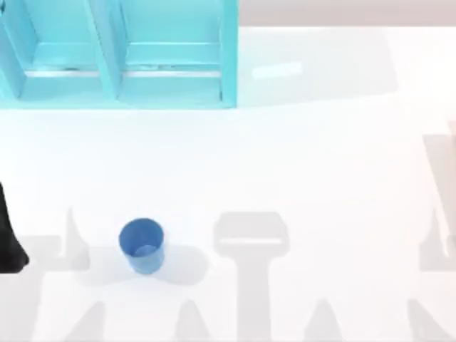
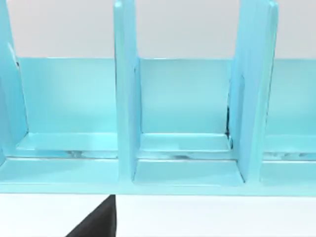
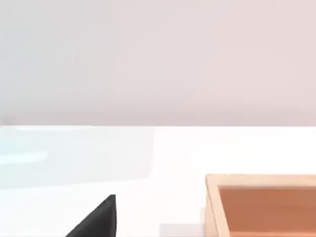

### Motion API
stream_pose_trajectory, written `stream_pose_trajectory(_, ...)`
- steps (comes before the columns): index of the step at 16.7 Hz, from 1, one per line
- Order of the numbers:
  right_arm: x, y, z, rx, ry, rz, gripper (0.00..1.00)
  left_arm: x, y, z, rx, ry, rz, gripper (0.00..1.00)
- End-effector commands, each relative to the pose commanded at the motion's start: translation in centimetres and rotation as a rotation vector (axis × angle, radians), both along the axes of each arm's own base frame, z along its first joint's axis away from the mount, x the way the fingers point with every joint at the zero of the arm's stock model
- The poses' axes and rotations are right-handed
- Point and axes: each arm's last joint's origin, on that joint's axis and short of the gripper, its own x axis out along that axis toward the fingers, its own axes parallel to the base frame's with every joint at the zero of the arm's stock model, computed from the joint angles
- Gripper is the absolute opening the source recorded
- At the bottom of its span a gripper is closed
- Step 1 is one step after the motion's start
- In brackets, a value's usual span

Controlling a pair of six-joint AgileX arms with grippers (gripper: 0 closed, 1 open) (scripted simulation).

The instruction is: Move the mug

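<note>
White table [image 1: 320,157] bears mug [image 1: 142,245], apparently upright, rim up.

turquoise shelf unit [image 1: 117,53]: table's far left | wooden box [image 3: 261,205]: on white table [image 1: 320,164]

mug [image 1: 142,244] | small plain blue cup, no visible handle | upright, mouth up | table's near left part

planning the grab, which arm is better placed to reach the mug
Left, probably. The mug stands upright on the table's left half, and the left arm sits at the left edge, close beside it. Nothing stands between them.
</note>
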Motion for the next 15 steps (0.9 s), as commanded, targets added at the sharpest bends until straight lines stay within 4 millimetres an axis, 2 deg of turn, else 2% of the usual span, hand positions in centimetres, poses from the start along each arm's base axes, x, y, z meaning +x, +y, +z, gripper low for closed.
stream_pose_trajectory(5, 0.0, 0.0, 0.0, 0.0, 0.0, 0.0, 1.0, 0.1, -0.3, 0.8, -0.018, 0.068, -0.027, 1.0)
stream_pose_trajectory(9, 0.0, 0.0, 0.0, 0.0, 0.0, 0.0, 1.0, 0.8, -1.3, 3.8, -0.078, 0.298, -0.098, 1.0)
stream_pose_trajectory(12, 0.0, 0.0, 0.0, 0.0, 0.0, 0.0, 1.0, 2.9, -2.7, 6.9, -0.127, 0.534, -0.147, 1.0)
stream_pose_trajectory(15, 0.0, 0.0, 0.0, 0.0, 0.0, 0.0, 1.0, 6.3, -5.1, 9.5, -0.157, 0.789, -0.173, 1.0)
